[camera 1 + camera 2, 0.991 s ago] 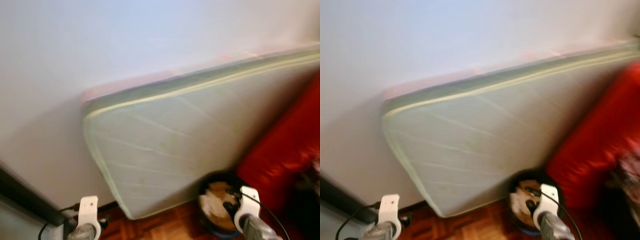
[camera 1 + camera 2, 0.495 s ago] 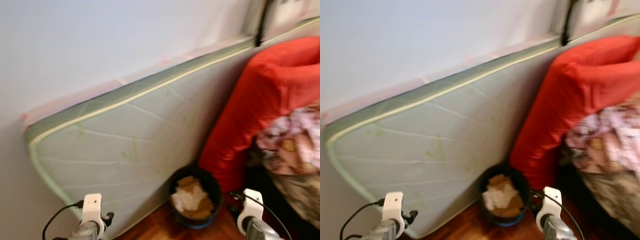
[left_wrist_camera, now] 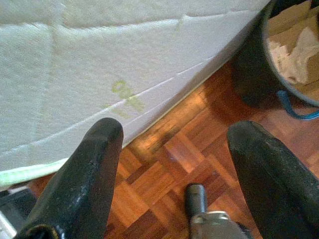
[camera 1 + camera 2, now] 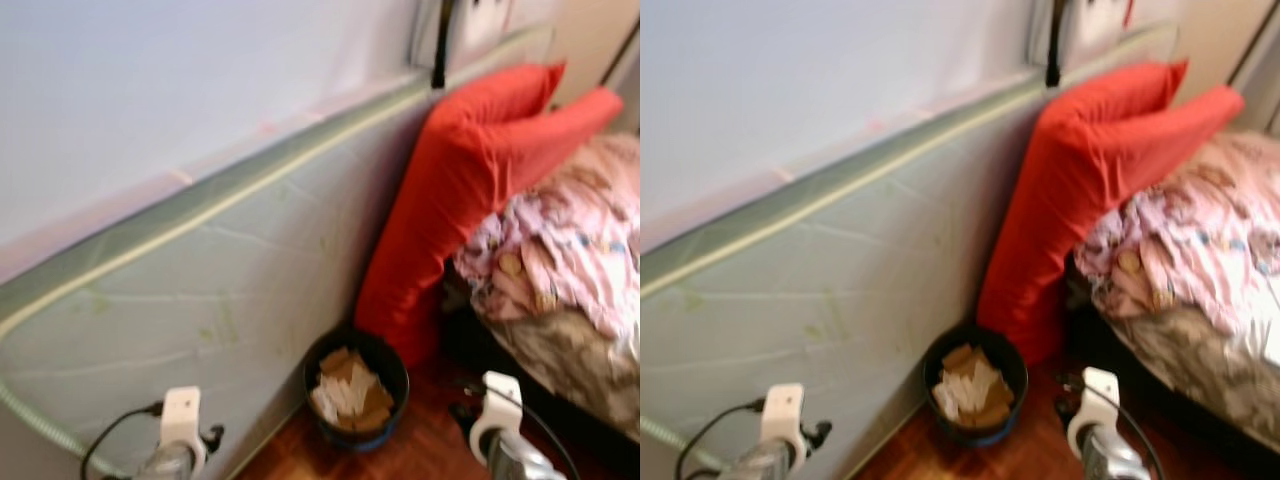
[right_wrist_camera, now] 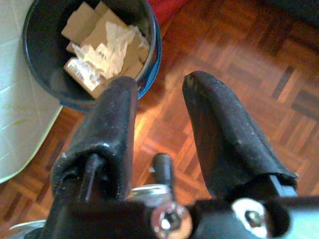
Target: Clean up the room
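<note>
Presently both arms hang low at the frame's bottom edge, neither carrying anything. Left claw (image 3: 174,164): fingers spread wide, empty, hanging over bare parquet floor (image 3: 169,149) just beside the lower edge of the mattress (image 4: 200,300). Right claw (image 5: 159,119): fingers parted with a narrower gap, empty, above the floor.

Mattress stands on its long edge, leaned against the white wall (image 4: 180,80); judged stored out of the way, not in use. Red cushions (image 4: 470,180) lean upright against it at the head of the bed (image 4: 1200,330), with rumpled pink bedding (image 4: 560,250) heaped beside them.

Waste bin (image 4: 356,392), black, sits on the floor in the corner between mattress and cushions, touching or nearly touching both. It holds cardboard scraps and crumpled paper (image 5: 99,50), so it is likely the collection point for the clean-up.

Bin relative to claws: ahead of the robot, between the two arms, nearer the right claw, which has it just beyond its fingertips. No loose litter can be made out on the visible floor; head views are blurred.
</note>
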Motion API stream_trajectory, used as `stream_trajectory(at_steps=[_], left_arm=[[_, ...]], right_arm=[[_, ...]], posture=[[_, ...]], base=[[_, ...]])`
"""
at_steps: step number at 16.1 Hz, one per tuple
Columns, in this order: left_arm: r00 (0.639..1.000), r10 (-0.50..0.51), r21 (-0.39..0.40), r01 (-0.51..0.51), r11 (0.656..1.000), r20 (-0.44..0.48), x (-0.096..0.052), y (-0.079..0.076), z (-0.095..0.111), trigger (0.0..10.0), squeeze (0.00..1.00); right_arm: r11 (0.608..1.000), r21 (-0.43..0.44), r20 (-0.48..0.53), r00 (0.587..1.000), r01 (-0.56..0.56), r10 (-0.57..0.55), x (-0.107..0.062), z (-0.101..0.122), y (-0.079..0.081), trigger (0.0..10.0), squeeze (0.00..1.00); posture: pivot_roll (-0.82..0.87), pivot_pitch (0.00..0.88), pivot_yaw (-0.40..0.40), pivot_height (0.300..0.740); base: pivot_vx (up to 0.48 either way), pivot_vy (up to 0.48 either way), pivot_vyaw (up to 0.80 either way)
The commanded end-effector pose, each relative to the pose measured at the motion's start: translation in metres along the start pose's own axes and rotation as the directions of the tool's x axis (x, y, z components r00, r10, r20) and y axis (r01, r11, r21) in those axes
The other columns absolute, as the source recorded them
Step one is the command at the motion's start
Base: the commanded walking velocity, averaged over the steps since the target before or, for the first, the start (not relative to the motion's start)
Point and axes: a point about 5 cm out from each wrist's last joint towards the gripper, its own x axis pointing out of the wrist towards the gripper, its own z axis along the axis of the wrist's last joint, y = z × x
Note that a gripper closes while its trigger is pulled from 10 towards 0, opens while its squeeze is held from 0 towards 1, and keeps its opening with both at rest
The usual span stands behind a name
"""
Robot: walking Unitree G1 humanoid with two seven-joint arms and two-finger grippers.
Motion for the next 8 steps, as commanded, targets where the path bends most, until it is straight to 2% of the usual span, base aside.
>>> stream_trajectory(at_steps=[1,4,8], left_arm=[[1.000,-0.014,0.007,0.014,1.000,-0.022,-0.0004,-0.0049,-0.0052,10.0,0.00],[1.000,-0.013,0.005,0.013,1.000,-0.019,-0.0002,-0.0047,-0.0045,10.0,0.00],[1.000,-0.012,0.001,0.012,1.000,-0.019,-0.0002,-0.0048,-0.0043,10.0,0.00]], right_arm=[[1.000,0.011,0.013,1.000,0.018,-0.018,-0.0007,0.0036,-0.0050,10.0,0.00],[1.000,0.011,0.010,1.000,0.021,-0.021,-0.0005,0.0037,-0.0047,10.0,0.00],[1.000,0.003,0.004,1.000,0.022,-0.022,-0.0005,0.0038,-0.0049,10.0,0.00]], posture=[[-0.10,0.000,0.019,0.740],[-0.10,0.000,0.020,0.740],[-0.10,0.000,0.020,0.740]], base=[[0.000,-0.277,0.00],[0.000,-0.280,0.00],[0.000,-0.278,-0.72]])
